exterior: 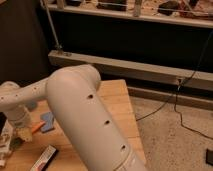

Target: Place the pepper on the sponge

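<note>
Showing the gripper (22,134) hanging wrist-down just left of the sponge (49,120), at the end of an arm (85,115) that doubles back over the wooden table (117,97). This downward pose suits reaching a small, low object from above. Whether the gripper is spread or closed cannot be told, because the wrist housing hides its tip. The pepper (36,127) sits at the sponge's left edge, between sponge and gripper, not yet resting on top of the pad. Whether it lies on the table or is carried cannot be told. The sponge lies flat, offering a broad landing face. A black-and-white box (45,157) lies nearer the camera than the sponge.
</note>
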`<state>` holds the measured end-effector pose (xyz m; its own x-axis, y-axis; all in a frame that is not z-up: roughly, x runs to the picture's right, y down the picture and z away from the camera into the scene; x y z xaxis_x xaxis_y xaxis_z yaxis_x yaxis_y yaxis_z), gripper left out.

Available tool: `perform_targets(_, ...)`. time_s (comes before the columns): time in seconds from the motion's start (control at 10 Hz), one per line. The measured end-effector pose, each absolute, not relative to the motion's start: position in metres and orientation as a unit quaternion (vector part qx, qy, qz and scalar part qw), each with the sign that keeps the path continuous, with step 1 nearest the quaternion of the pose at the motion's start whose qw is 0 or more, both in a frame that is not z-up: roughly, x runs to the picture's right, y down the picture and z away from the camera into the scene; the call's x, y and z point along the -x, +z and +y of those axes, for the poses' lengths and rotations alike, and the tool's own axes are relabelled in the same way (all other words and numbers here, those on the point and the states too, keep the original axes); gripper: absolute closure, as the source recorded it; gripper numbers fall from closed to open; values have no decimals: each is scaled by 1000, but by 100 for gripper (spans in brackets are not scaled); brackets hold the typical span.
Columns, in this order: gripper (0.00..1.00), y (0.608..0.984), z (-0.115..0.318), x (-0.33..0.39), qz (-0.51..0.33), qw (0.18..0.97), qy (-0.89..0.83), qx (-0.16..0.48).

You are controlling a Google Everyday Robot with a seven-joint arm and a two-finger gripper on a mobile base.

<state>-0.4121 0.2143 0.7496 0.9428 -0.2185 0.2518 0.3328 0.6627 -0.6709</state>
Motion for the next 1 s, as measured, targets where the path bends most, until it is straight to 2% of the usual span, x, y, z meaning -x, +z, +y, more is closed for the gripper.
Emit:
perform_targets(0.6, 35, 776, 238, 443, -68, 900, -187, 387)
perform_targets(0.8, 49, 782, 241, 444, -57, 899, -193, 390)
perform_targets(0.9, 61, 784, 240, 444, -53, 899, -194, 388)
perform_targets(1.0, 69, 785, 239, 445, -50, 900, -193, 387)
